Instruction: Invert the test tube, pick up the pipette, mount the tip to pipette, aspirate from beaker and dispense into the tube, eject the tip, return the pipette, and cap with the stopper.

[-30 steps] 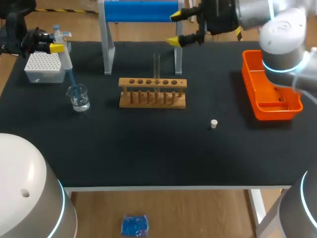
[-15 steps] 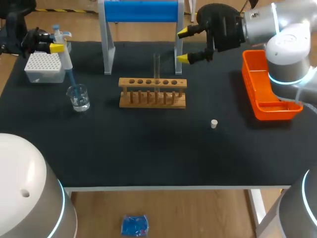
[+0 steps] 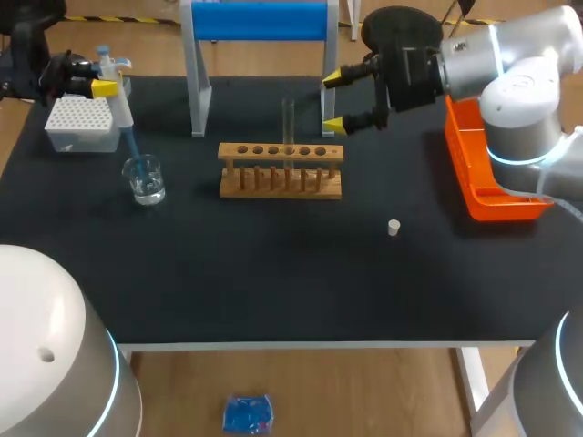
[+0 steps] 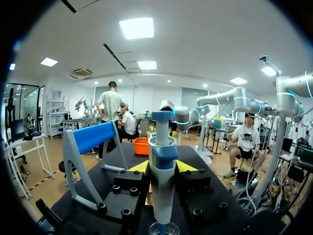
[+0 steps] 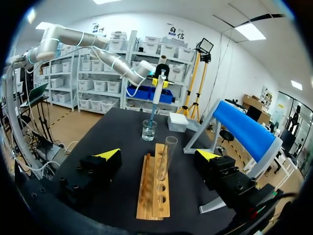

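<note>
Two sets of jaws are hanging over one black counter.

- Blue-topped stand is standing beyond the right jaws, off to one side of them.
- Orange tray is sitting behind the right jaws, beside the right arm.
- Wooden rack is lying ahead of and below the right jaws.
- White tip box is sitting just beside the left jaws.
- Left jaws are clamping the pipette from both sides and holding it upright.
- Its blue tip is dipping into the beaker, directly under those jaws.
- Right jaws are standing wide, gripping nothing.
- Test tube is standing upright in the rack, just ahead of the right jaws. It is in line with the gap between the fingers and touching neither.
- Stopper is lying loose on the counter, well apart from both sets of jaws. It is nearer the right pair, on the near side of the rack.
</note>
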Robot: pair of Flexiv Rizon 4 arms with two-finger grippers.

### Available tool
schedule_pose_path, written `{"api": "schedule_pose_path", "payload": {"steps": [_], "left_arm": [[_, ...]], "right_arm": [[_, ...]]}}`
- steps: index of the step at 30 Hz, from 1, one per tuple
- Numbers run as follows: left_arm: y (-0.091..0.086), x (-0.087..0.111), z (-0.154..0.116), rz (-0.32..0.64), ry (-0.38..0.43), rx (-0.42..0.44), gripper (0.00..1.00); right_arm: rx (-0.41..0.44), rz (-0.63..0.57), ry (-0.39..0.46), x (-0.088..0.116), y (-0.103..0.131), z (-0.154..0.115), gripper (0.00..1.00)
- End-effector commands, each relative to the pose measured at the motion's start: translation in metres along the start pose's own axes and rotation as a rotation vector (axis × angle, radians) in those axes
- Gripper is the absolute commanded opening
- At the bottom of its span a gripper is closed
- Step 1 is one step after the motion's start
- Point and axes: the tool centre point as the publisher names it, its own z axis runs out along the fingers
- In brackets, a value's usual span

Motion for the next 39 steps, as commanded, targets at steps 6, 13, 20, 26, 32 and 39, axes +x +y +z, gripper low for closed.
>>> {"api": "schedule_pose_path", "payload": {"steps": [6,13,20,26,32,39], "left_arm": [[-0.001,0.001,0.001,0.0,-0.003,-0.002,0.0],[-0.001,0.001,0.001,0.0,-0.003,-0.002,0.0],[-0.001,0.001,0.001,0.0,-0.003,-0.002,0.0],[-0.001,0.001,0.001,0.0,-0.003,-0.002,0.0],[-0.001,0.001,0.001,0.0,-0.003,-0.002,0.0],[-0.001,0.001,0.001,0.0,-0.003,-0.002,0.0]], "right_arm": [[0.0,0.004,0.048,-0.009,-0.015,0.0,1.0],[0.0,0.011,0.044,-0.011,-0.021,-0.003,1.0],[0.003,0.007,0.042,-0.011,-0.021,-0.003,1.0],[0.003,0.007,0.042,-0.011,-0.021,-0.003,1.0],[0.003,0.007,0.042,-0.011,-0.021,-0.003,1.0],[0.003,0.007,0.042,-0.011,-0.021,-0.003,1.0]]}}
